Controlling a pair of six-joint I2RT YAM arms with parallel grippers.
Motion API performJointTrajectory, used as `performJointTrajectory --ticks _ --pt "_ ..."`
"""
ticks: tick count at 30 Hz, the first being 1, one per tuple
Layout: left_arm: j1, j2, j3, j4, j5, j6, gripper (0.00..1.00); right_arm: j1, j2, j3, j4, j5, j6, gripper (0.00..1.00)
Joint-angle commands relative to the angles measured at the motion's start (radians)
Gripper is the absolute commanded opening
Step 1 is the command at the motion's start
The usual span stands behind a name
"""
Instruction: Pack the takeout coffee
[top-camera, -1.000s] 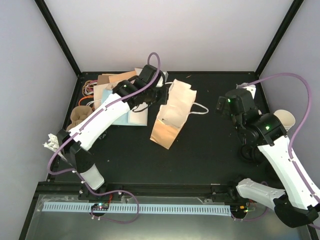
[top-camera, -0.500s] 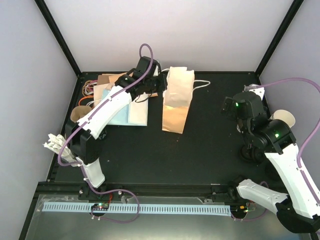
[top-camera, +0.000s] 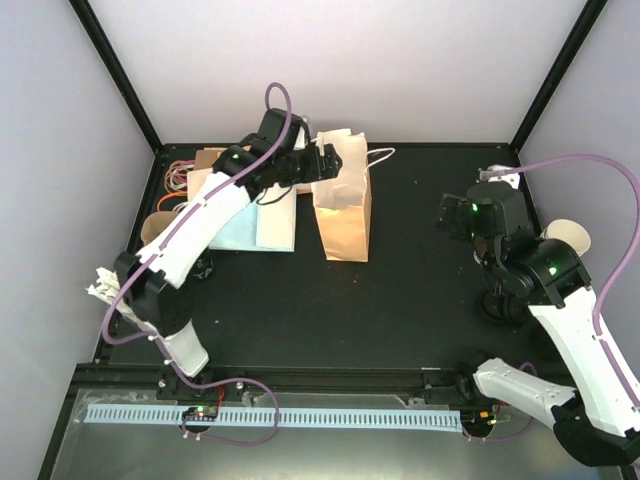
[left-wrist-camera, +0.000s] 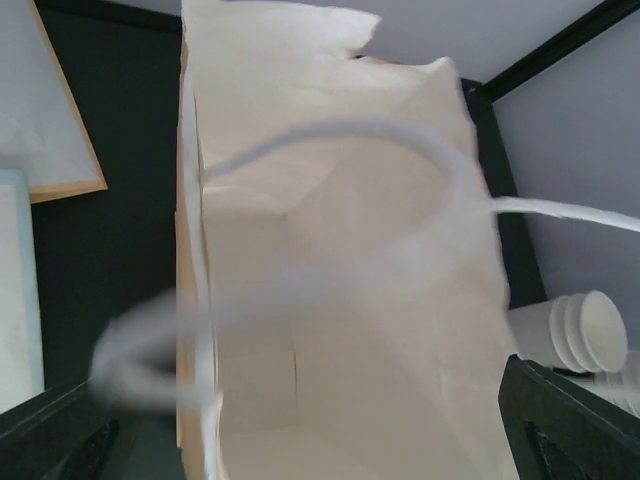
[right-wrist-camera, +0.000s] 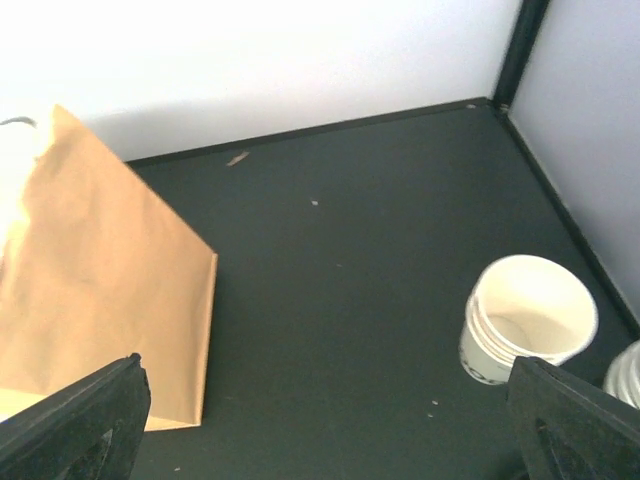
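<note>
A brown paper bag (top-camera: 342, 205) with white handles stands upright at the back centre, its mouth facing up. My left gripper (top-camera: 322, 163) hovers at the bag's top left rim. In the left wrist view its fingers (left-wrist-camera: 60, 440) sit wide apart and the left gripper (left-wrist-camera: 310, 435) is open over the bag's pale inside (left-wrist-camera: 330, 300), holding nothing. My right gripper (top-camera: 455, 215) is open above the bare mat, right of the bag (right-wrist-camera: 90, 280); the right gripper (right-wrist-camera: 325, 430) is empty. The takeout coffee is not clearly in view. A dark round shape (top-camera: 497, 305) shows beside the right arm.
Stacked lidless cream cups (top-camera: 570, 235) (right-wrist-camera: 525, 315) (left-wrist-camera: 570, 325) stand by the right wall. Flat paper bags (top-camera: 250, 215) lie at the back left, with a brown cup carrier (top-camera: 160, 230), loose cords (top-camera: 178, 175) and crumpled white paper (top-camera: 105, 280) along the left edge.
The bag went from lying tilted to standing upright nearer the back wall. My left gripper moved back with it, then opened and let go. The right arm shifted only slightly.
</note>
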Motion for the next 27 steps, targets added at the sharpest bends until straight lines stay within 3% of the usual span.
performJointTrajectory --ticks 1,4,7,13,19,24,27 --pt "-0.002 -0.156 0.037 -0.134 0.046 0.070 0.99 0.003 -0.071 -0.038 0.136 -0.171 -0.121 1.00" --pt "-0.006 -0.247 -0.013 -0.182 0.089 0.117 0.99 0.003 -0.156 -0.116 0.253 -0.336 -0.199 1.00" --pt "-0.006 -0.352 -0.082 -0.206 0.106 0.150 0.99 0.003 -0.206 -0.157 0.324 -0.404 -0.194 1.00" --pt "0.022 -0.567 -0.230 -0.262 -0.015 0.225 0.99 0.003 -0.181 -0.147 0.343 -0.604 -0.216 1.00" --pt "0.240 -0.584 -0.283 -0.464 -0.070 0.295 0.99 0.004 -0.169 -0.185 0.425 -0.798 -0.174 1.00" --pt "0.410 -0.664 -0.465 -0.375 -0.089 0.274 0.99 0.042 -0.141 -0.220 0.517 -0.921 -0.115 1.00" --pt "0.446 -0.691 -0.559 -0.337 -0.107 0.268 0.99 0.116 -0.113 -0.231 0.551 -0.916 -0.109 0.99"
